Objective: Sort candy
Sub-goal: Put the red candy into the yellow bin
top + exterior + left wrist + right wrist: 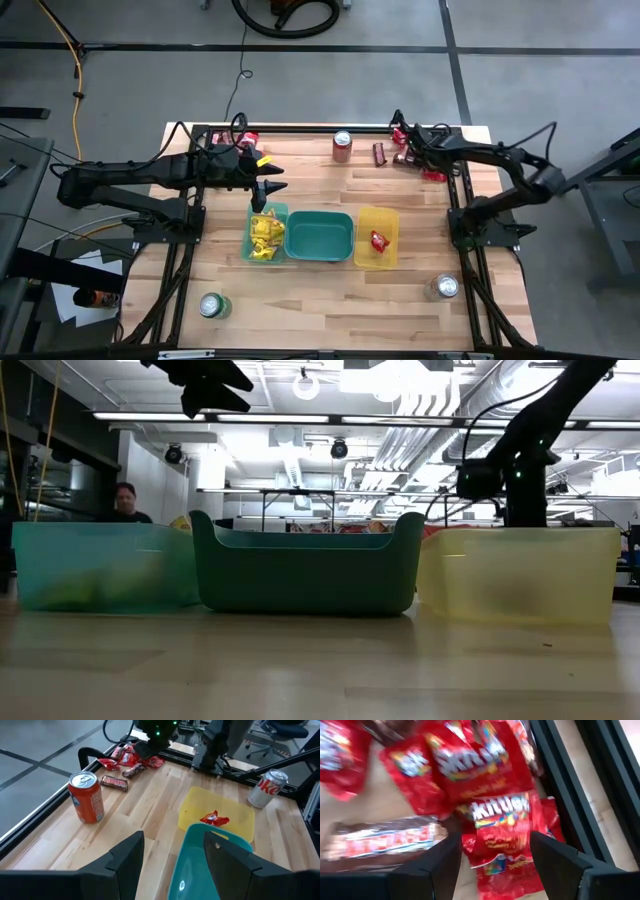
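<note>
A pile of red packets [490, 780] and dark brown bars [385, 840] lies on the table's far right [410, 150]. My right gripper [492, 845] is open low over this pile [401, 133], one finger on each side of a red packet [502, 835]. My left gripper [175, 845] is open and empty, above the far end of the green bin [267, 235], which holds several yellow packets [263, 232]. One red packet [215, 819] lies in the yellow bin [377, 238]. A teal bin [319, 236] stands between them. My right gripper's open fingers stand on either side of the red packet's lower part [495, 855], coming from above. Whether they touch it, I cannot tell.
A red can [342, 146] stands at the far edge, a green can [211, 305] near left and a silver can [445, 287] near right. A brown bar [380, 153] lies beside the red can. More candy [255, 148] lies by the left arm. A person [125, 500] is beyond the table.
</note>
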Controlling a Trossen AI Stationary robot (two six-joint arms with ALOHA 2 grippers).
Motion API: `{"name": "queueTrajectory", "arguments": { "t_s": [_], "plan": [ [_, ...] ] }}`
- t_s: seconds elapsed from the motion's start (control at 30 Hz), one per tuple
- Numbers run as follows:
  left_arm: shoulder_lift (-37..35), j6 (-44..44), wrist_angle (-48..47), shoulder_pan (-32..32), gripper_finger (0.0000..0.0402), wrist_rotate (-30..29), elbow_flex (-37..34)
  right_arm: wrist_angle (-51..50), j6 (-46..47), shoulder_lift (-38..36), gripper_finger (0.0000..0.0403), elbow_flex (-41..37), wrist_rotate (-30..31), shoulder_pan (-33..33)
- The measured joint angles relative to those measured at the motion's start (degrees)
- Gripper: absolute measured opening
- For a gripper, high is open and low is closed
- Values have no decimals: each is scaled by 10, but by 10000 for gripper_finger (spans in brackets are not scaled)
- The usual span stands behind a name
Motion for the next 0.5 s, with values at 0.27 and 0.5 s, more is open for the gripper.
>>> {"name": "queueTrajectory", "arguments": {
  "t_s": [0.27,0.5],
  "plan": [
    [0,0,1,0,194,0,0,-7,-18,22,113,0,-10,-2],
    [-1,0,3,0,194,0,0,-22,-82,-52,17,8,4,15]
  ]
}}
